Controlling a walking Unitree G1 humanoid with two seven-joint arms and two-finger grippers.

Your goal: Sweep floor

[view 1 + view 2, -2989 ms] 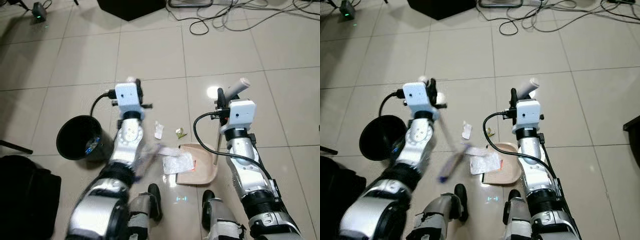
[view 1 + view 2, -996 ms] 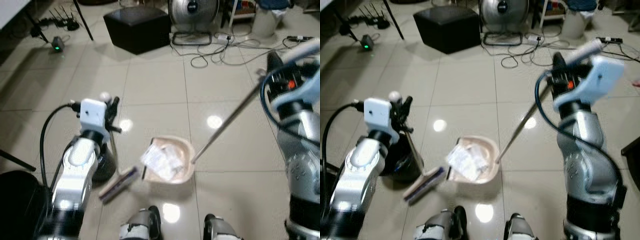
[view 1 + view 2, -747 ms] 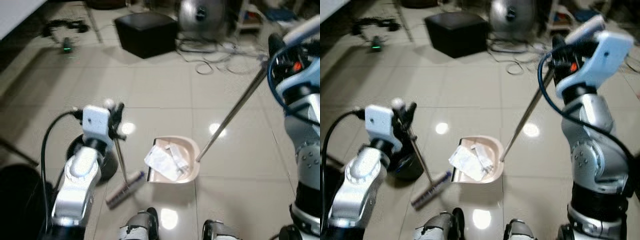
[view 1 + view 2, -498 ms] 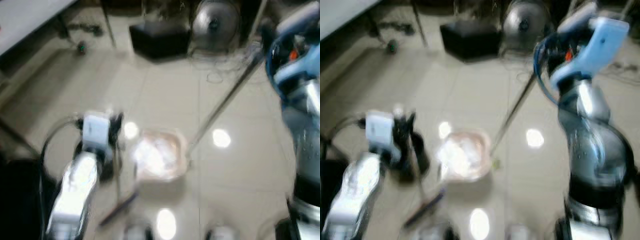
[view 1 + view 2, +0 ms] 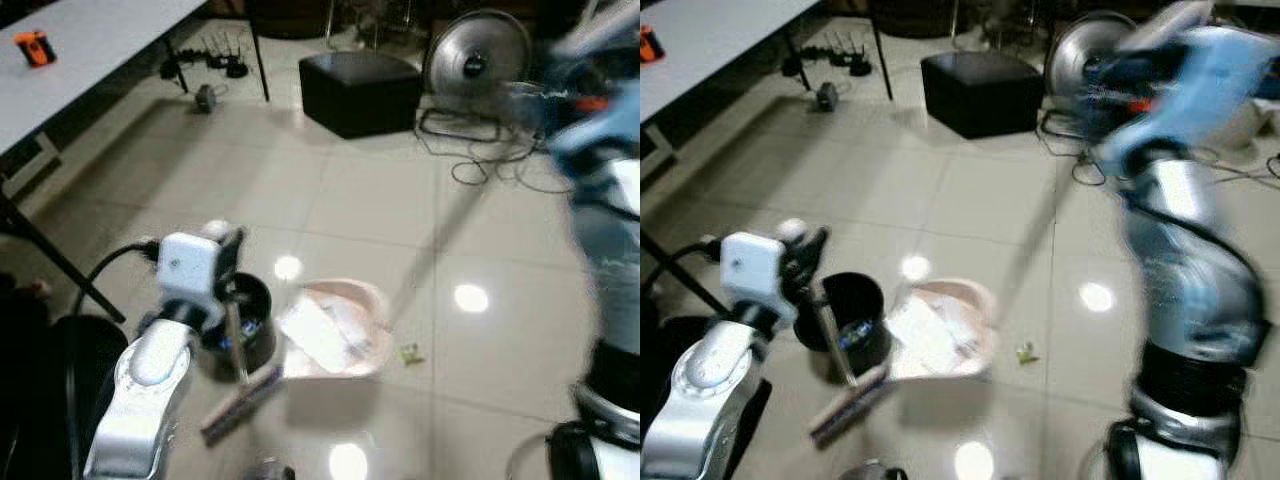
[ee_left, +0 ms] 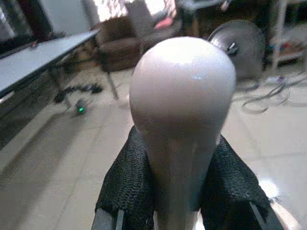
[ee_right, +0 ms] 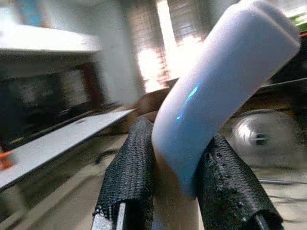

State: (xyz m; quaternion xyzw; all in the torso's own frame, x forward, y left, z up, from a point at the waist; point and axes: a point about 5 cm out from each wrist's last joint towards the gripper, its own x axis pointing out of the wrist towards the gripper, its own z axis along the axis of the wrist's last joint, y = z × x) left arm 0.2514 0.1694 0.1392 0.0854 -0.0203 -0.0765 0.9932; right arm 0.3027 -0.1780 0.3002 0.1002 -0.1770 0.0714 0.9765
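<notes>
My left gripper is shut on the top of the broom handle, its black fingers pressing both sides. The broom head is held above the tiles in front of a black bin. A pink dustpan holding white paper litter sits just right of the bin. Its long handle rises to my right gripper, which is shut on it and blurred in the eye views. A small yellowish scrap lies on the floor right of the dustpan.
A black box, a floor fan and loose cables stand ahead. A white table with an orange item is at the far left, one leg slanting down. A black bag lies beside my left arm.
The view has tilted up, bringing the table and fan into sight. My right arm is blurred in motion, and the dustpan now sits closer to the bin. A scrap lies beside it.
</notes>
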